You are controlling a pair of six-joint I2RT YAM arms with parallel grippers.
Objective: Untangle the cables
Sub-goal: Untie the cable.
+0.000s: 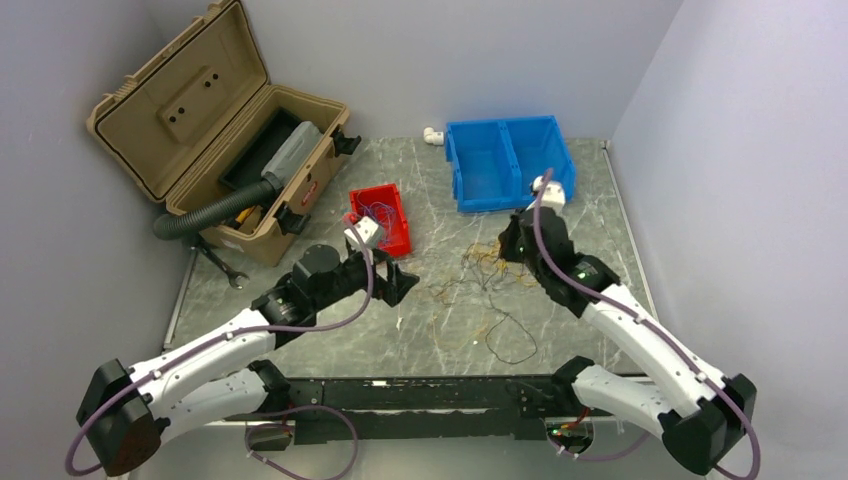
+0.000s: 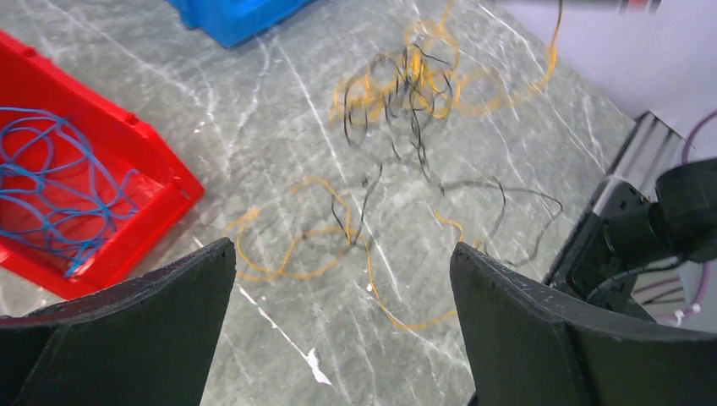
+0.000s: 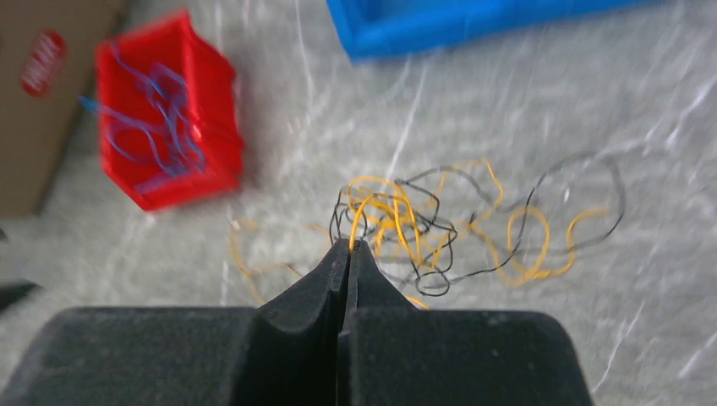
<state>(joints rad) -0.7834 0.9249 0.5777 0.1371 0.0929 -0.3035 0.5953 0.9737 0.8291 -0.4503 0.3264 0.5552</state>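
Grey, white-veined marble-look tabletop (image 1: 420, 335) carries the cables (image 1: 485, 275): v. thin, limp yellow-orange & black wires. They're knotted into 1 loose snarl (image 2: 414, 80) near table centre. Flat strands trail off toward 8 o'clock, & 1 black loop lies open at 6 o'clock.

Right gripper (image 3: 348, 245): smooth matte-black wedge fingers pressed tight together. The tips sit well above the snarl. Can't tell if a strand is pinched btwn them. In the top view this gripper (image 1: 510, 245) is at approx 1 o'clock of the snarl.

Left gripper (image 2: 342, 254): 2 broad, grainy black fingers spread wide apart, nothing btwn them but loose orange strands on the stone below. It sits (image 1: 395, 285) at 9 o'clock of the snarl.

Glossy red rectangular plastic bin (image 1: 400, 240) at 10 o'clock of the snarl holds curly blue wire loops (image 2: 51, 186).

Blue 2-compartment plastic bin (image 1: 500, 205) at 12 o'clock.

Tan hard-shell case (image 1: 180, 100) in the 10 o'clock corner, lid up, w/ a ribbed black hose (image 1: 205, 212) curling out.
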